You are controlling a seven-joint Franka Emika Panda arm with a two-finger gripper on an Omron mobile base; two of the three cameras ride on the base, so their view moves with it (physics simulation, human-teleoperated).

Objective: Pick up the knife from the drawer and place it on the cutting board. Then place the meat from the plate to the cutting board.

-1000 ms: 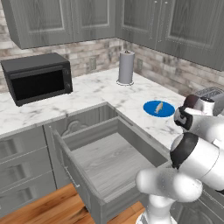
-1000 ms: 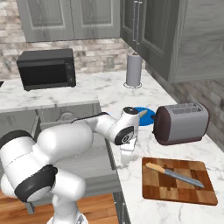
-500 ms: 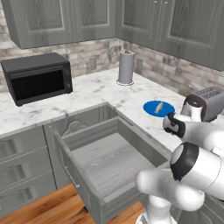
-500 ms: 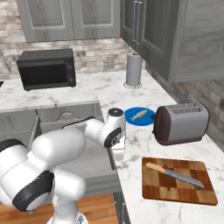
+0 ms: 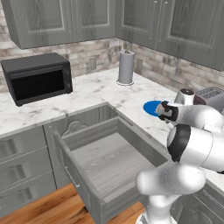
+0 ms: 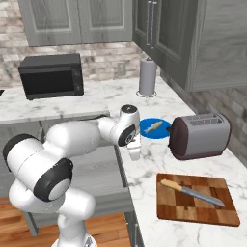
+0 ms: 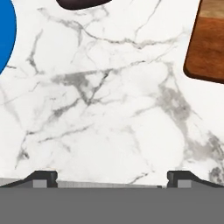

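The knife (image 6: 192, 192) with its tan handle lies across the reddish-brown cutting board (image 6: 212, 214), whose corner (image 7: 206, 52) also shows in the hand view. On the blue plate (image 6: 162, 132) rests the small grey-tan meat (image 6: 153, 127). My gripper (image 6: 134, 154) hangs open and empty over bare marble, pointing down, just left of the plate and well short of the board. In the hand view my gripper (image 7: 112, 178) has its fingertips (image 7: 43, 177) wide apart above the counter, with the plate edge (image 7: 6, 35) at the left. The wide grey drawer (image 5: 105, 162) stands pulled out and holds nothing.
A dark toaster (image 6: 198, 136) stands between plate and board. A paper towel roll (image 5: 126, 67) and a black microwave (image 5: 37, 78) stand by the brick back wall. Grey cabinets hang overhead. Stacked narrower drawers (image 5: 22, 170) sit left of the open one.
The hand has swung away from the board side towards the blue plate, jaws open throughout. The knife has stayed on the cutting board.
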